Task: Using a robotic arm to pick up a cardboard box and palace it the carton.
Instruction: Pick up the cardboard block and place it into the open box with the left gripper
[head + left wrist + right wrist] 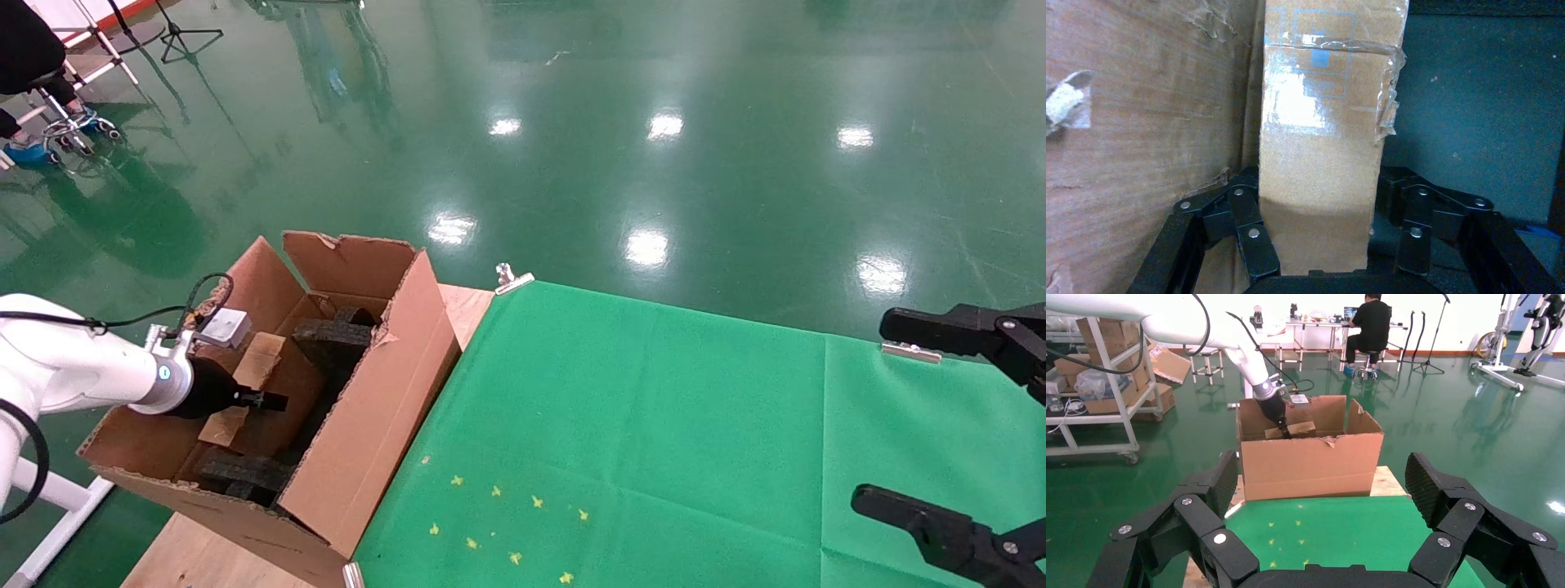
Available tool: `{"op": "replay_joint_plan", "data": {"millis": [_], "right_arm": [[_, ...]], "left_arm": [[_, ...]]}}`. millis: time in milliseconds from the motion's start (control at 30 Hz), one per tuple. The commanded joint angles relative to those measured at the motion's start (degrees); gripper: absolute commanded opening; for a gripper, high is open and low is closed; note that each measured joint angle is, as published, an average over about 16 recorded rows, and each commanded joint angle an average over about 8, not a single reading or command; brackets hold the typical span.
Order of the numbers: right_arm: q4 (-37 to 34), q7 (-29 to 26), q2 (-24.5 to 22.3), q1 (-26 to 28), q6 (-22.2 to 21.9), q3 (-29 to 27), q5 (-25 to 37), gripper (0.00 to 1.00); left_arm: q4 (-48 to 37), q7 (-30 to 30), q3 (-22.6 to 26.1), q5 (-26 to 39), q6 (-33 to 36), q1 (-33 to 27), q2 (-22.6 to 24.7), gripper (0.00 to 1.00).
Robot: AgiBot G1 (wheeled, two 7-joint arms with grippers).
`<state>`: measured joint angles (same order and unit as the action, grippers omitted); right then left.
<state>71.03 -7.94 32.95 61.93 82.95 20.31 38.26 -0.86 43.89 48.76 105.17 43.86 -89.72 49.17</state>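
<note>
The carton (368, 425) stands open at the table's left end, with black foam inserts (335, 335) inside it. My left gripper (265, 401), on the white robotic arm (73, 367), reaches down into the carton and is shut on the cardboard box (257, 359), which leans tilted against the carton's inner wall. In the left wrist view the taped box (1321, 153) fills the space between the fingers (1257, 245). The right wrist view shows the carton (1309, 465) from the front with the box (1300, 429) just visible inside it. My right gripper (907, 416) hangs open over the table's right side.
A green cloth (654, 425) with small yellow marks (498, 523) covers the wooden table (466, 306), held by metal clips (513, 279). A shelving rack (1095, 398) and a seated person (1370, 321) are farther back on the green floor.
</note>
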Motion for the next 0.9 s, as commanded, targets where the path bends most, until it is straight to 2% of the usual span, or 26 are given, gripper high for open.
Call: {"op": "replay_joint_plan", "data": {"millis": [33,533,900], "right_arm": [[0.0,0.0,0.0,0.0,0.0,0.0,0.0,1.0],[0.0,0.0,0.0,0.0,0.0,0.0,0.0,1.0],[0.0,0.0,0.0,0.0,0.0,0.0,0.0,1.0]], "left_arm": [[0.0,-0.01,0.06,0.08,0.11,-0.12,-0.01,1.0],[0.11,0.06,1.53,2.11,0.84,-3.58,-0.6,1.0],[3.34,-0.8,1.53,2.13,3.52,-9.67,-1.68,1.0]]}}
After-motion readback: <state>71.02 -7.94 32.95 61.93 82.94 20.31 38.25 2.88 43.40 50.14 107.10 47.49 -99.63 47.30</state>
